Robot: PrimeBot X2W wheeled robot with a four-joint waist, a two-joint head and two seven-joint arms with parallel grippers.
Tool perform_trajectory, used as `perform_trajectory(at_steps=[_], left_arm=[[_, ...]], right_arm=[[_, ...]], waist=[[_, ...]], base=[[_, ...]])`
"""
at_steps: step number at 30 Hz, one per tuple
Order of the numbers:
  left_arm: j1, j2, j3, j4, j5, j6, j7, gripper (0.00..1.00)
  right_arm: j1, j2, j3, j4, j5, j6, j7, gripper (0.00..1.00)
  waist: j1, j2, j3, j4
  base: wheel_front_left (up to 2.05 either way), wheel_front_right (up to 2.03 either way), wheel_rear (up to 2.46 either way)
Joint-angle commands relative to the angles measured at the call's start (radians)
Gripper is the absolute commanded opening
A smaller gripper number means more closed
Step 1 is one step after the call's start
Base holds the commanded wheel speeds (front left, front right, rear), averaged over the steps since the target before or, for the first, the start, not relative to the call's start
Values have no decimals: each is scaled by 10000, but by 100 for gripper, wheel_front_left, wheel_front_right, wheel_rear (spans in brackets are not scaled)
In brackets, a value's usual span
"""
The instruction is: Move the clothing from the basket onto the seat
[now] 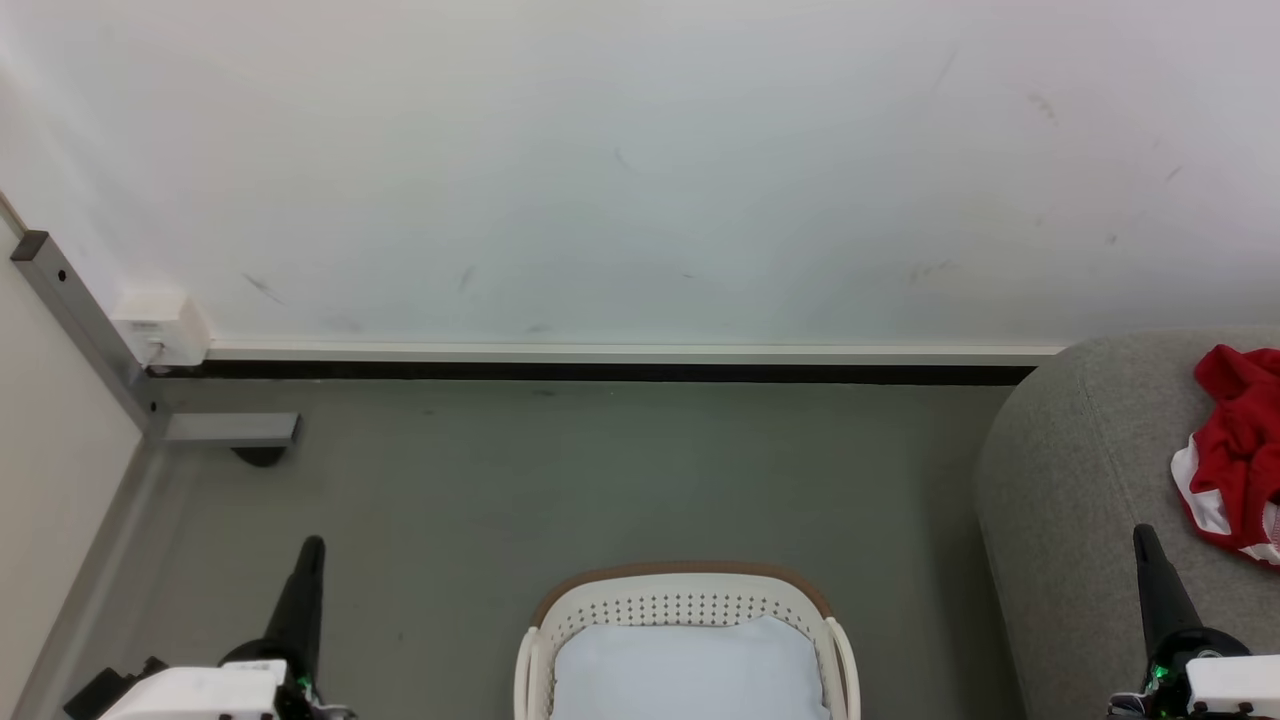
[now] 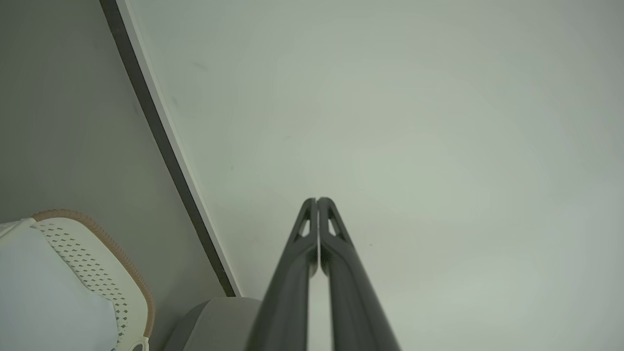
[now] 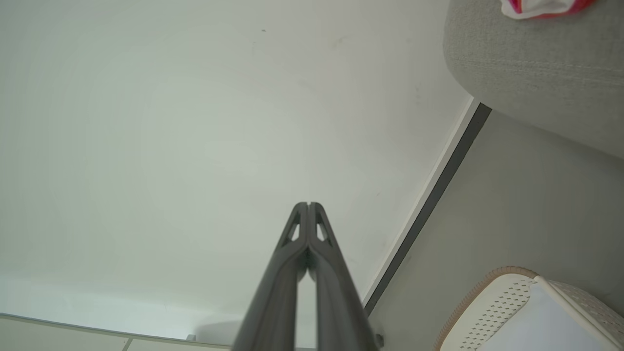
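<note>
left hand (image 1: 311, 546): lower left above the floor (image 1: 600, 480). Its two dark fingers (image 2: 287, 292) are pressed tip to tip with nothing between them. In the left wrist view it points at the bare wall (image 2: 438, 122).
basket (image 1: 680, 607): bottom centre on the floor, between the two hands and touching neither. Its near half is cut off by the frame edge.
liner cloth (image 1: 690, 665): pale bluish-white, lying flat across the inside of the basket. No red shows on top of it.
seat (image 1: 1075, 470): grey sofa on the right. Its rounded corner is near the basket, with a strip of floor between them.
right hand (image 1: 1144, 533): lower right, in front of the seat, closed tight and empty. The right wrist view shows the same.
clothing (image 1: 1235, 450): red with white trim, bunched on top of the seat, running past the right frame edge.
step: my read is that the transfer looks done and both hands are parked. What's left is a check.
how to do it well: tip the head down so the whole basket is in frame before calling it done. A garment could sit in the unseen near half or under the liner.
if one's there: open wide, come straight down and pinch red fabric only. Lift it clear of the brown rim (image 1: 683, 572) before swinging right. Drop it well in from the seat's rounded edge.
risk: snagging the liner, or tipping a light basket.
</note>
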Motion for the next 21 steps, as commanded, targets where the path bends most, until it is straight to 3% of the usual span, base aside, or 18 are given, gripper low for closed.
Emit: perform_trajectory(at_steps=[1, 21], left_arm=[[-120, 20, 66, -57, -294, 38, 79, 0], [-188, -50, 168, -97, -1385, 48, 393, 0]], right_arm=[[-105, -72, -24, 32, 234, -21, 61, 0], [-192, -210, -26, 97, 1484, -24, 239, 0]], waist=[[0, 0, 1, 2], [-1, 0, 20, 29]], base=[[0, 0, 0], [0, 0, 0]])
